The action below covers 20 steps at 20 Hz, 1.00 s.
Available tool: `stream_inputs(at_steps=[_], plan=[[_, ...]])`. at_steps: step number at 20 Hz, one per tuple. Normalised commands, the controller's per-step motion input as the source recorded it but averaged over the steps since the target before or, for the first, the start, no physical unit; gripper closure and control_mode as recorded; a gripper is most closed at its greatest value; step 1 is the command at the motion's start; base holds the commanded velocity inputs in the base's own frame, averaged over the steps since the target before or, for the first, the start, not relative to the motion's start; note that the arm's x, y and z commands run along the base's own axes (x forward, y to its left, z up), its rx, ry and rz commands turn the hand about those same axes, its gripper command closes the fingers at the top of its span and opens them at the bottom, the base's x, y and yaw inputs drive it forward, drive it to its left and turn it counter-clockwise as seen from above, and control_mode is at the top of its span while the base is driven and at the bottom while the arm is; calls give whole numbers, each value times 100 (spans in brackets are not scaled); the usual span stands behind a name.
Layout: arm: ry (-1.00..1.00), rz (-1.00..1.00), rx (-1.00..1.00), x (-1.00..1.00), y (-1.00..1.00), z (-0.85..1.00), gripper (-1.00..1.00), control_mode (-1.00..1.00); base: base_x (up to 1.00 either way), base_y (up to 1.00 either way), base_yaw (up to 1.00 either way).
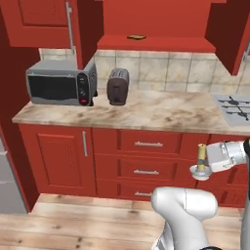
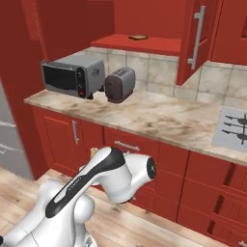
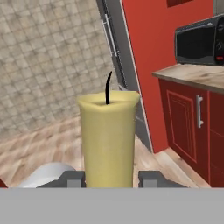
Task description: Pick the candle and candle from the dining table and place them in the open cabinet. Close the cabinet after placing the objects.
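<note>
Item: candle (image 1: 200,152), slim, olive-gold, upright on a clear round dish (image 1: 200,171). It was pinched in the tool (image 3: 108,178), held in open air in front of the lower red drawers (image 1: 148,157), below the edge of the surface (image 1: 146,113) and clear of it. In the hand view the candle (image 3: 108,140) stood between the two fingertips (image 3: 72,179), its black wick (image 3: 108,88) pointing up.

Cabinet (image 1: 156,43): open, door (image 2: 197,38) swung outward with a long grey bar handle (image 2: 197,37); red inner shelf bare apart from a flat brown slab (image 1: 136,36) near its back. Wide free room on the shelf on both sides of the slab.

Surface: marbled stone; microwave (image 1: 61,83) at the left end, toaster (image 1: 117,86) just beside it, hob (image 1: 235,108) at the right end. The stretch between toaster and hob was open.

Floor (image 1: 73,224): wooden boards, free in front of the drawers.

Writing, brands, labels: none readable on microwave, toaster or candle.
</note>
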Motion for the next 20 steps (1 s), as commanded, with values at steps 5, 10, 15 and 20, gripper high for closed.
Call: stream_inputs(at_steps=[5, 10, 15, 20], plan=[[0, 0, 0, 0, 0, 0, 100, 100, 58, 12, -23], [0, 0, 0, 0, 0, 0, 100, 100, 56, 27, -31], [0, 0, 0, 0, 0, 0, 100, 100, 47, 34, -34], [0, 0, 0, 0, 0, 0, 100, 100, 37, 41, -31]])
